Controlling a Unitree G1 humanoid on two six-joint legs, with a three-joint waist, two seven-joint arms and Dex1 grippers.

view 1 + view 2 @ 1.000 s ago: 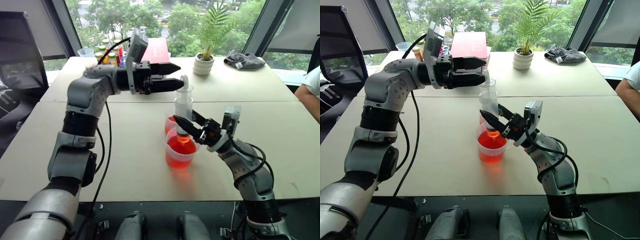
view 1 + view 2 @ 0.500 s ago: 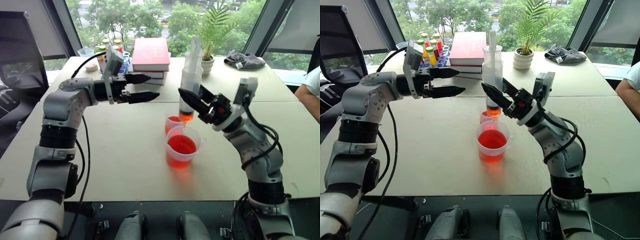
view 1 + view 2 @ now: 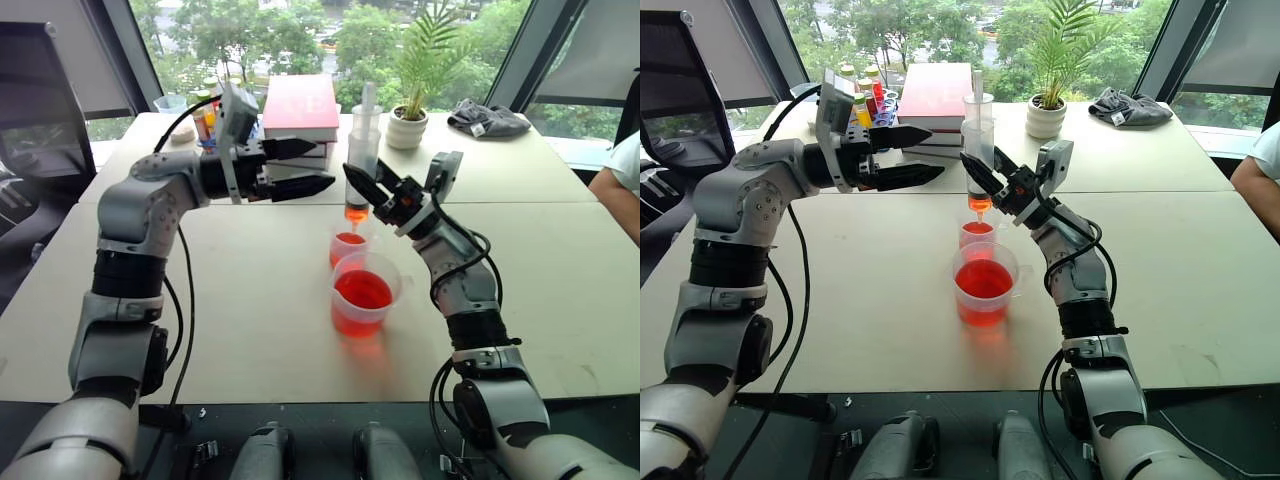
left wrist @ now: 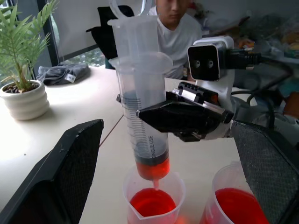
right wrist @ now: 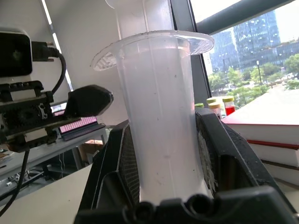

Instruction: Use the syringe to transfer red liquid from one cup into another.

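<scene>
- The right gripper [image 3: 364, 187] clamps both black fingers around the barrel of the syringe [image 3: 361, 150], holding it upright above the table [image 3: 250, 300].
- The syringe's orange-red tip hangs directly over the smaller cup [image 3: 348, 246]; a band of red liquid [image 4: 153, 167] fills the bottom of the barrel, and the white plunger [image 3: 368, 95] stands raised out of the top.
- In the left wrist view the tip sits just above the small cup's rim, apparently not touching the red liquid inside, though a thin thread of red seems to join them.
- The larger cup [image 3: 364, 295], roughly half full of red liquid, stands on the table just in front of the smaller one, the two nearly touching.
- The left gripper [image 3: 312, 168] hangs level in the air to the left of the syringe, fingers spread wide and empty, pointing toward the barrel but apart from it.
- Behind the arms lies a stack of books [image 3: 299, 108] with a red cover on top; beside it stands a rack of small capped vials [image 3: 862, 105].
- A potted plant [image 3: 409, 120] and a crumpled grey cloth [image 3: 487, 121] sit at the far edge of the table.
- A person in a white shirt [image 4: 180, 37] sits across the table in the left wrist view.
</scene>
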